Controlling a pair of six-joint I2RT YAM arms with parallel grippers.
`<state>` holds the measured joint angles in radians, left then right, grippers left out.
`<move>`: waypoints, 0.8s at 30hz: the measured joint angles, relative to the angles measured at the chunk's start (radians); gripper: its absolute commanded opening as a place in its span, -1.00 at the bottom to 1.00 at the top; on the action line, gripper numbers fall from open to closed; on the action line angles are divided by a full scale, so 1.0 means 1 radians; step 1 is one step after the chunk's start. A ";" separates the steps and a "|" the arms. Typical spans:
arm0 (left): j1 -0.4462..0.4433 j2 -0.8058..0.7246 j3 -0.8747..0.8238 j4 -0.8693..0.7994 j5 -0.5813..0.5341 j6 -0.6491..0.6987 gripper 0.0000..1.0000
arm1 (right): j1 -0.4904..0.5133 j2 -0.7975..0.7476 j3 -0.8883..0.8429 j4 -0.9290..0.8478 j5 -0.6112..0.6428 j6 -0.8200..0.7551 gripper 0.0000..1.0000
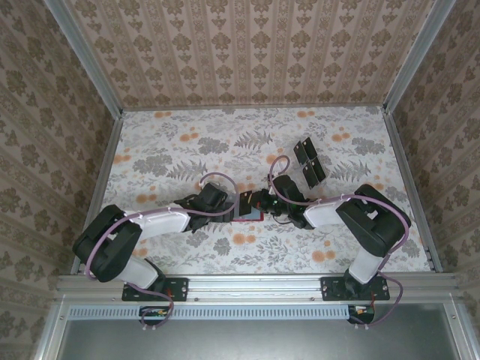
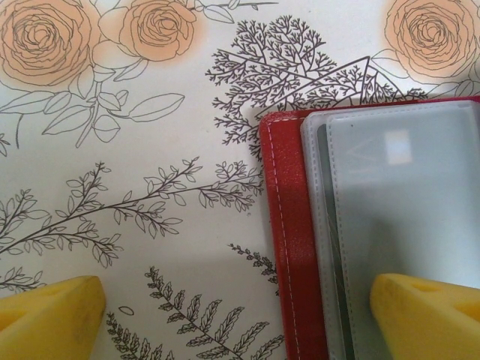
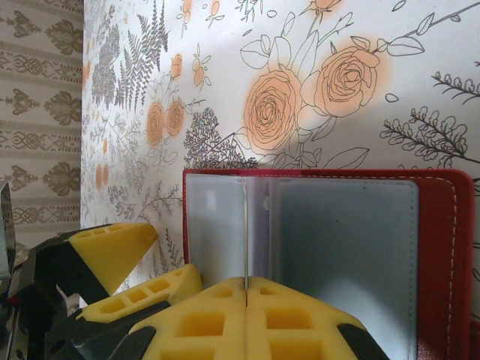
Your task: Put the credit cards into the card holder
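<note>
The red card holder [image 1: 246, 215] lies open on the flowered table between the two grippers, its greyish plastic sleeves [image 2: 397, 225] facing up inside the red cover [image 2: 289, 225]. My left gripper [image 2: 240, 315] is open wide; one yellow fingertip [image 2: 427, 307] rests on a sleeve and the other stands on the cloth. My right gripper [image 3: 246, 281] is shut on a thin credit card [image 3: 246, 225], seen edge-on and upright over the card holder [image 3: 442, 247]. In the top view this black card [image 1: 244, 201] stands between the left gripper [image 1: 229, 204] and the right gripper [image 1: 260, 202]. More black credit cards [image 1: 308, 161] lie behind the right arm.
The left gripper's yellow fingers [image 3: 112, 247] sit close to the card holder's left edge in the right wrist view. Patterned walls close the table on three sides, with a metal rail [image 1: 255, 285] along the near edge.
</note>
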<state>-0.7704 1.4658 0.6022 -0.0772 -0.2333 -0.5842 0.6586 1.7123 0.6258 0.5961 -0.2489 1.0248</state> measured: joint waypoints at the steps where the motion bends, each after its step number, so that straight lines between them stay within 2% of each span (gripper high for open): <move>1: 0.000 0.000 0.000 0.000 0.000 0.000 1.00 | 0.000 0.003 0.000 0.003 -0.002 0.000 -1.00; 11: 0.000 0.000 -0.001 -0.004 -0.001 0.000 0.99 | -0.002 0.074 0.001 0.077 -0.029 0.021 -1.00; 24: 0.000 0.000 -0.001 -0.004 -0.003 0.000 1.00 | -0.002 0.090 0.002 0.108 -0.044 0.031 -1.00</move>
<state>-0.7704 1.4658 0.6014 -0.0811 -0.2363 -0.5842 0.6563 1.8023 0.6273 0.7044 -0.2928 1.0554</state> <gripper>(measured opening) 0.997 0.068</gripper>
